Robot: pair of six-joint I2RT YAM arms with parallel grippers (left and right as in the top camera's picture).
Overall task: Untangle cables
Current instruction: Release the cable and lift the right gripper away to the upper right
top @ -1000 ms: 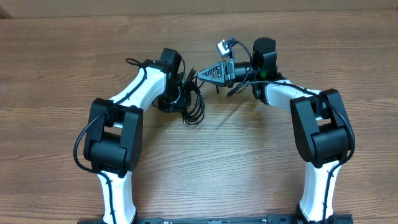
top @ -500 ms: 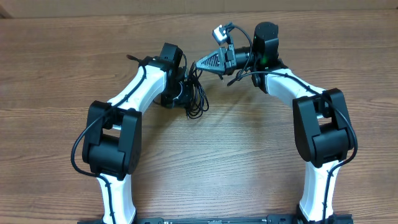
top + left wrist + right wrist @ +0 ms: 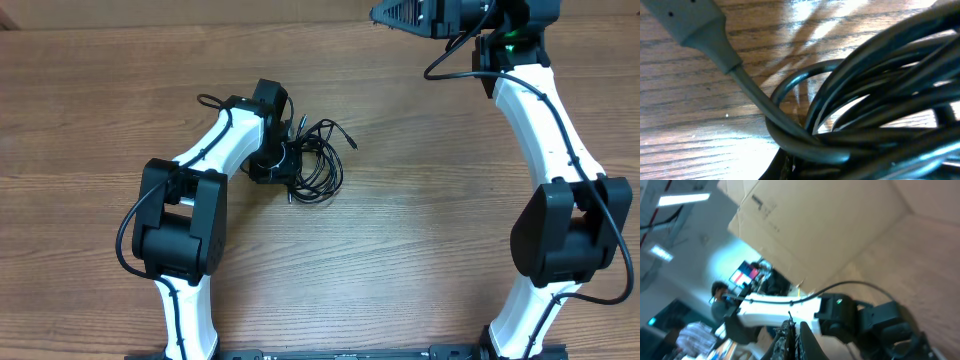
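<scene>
Nothing legible (box print (image 3: pixel 758 202) blurred).

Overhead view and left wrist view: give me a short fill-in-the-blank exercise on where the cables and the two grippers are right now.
1. The left gripper is shut on a tangled bundle of ____.
2. The right gripper is at the ____ edge of the overhead view, well apart from the cables.
3. In the left wrist view, the plug above the wooden table is ____ in colour.

Missing words: cables; top; grey.
</scene>
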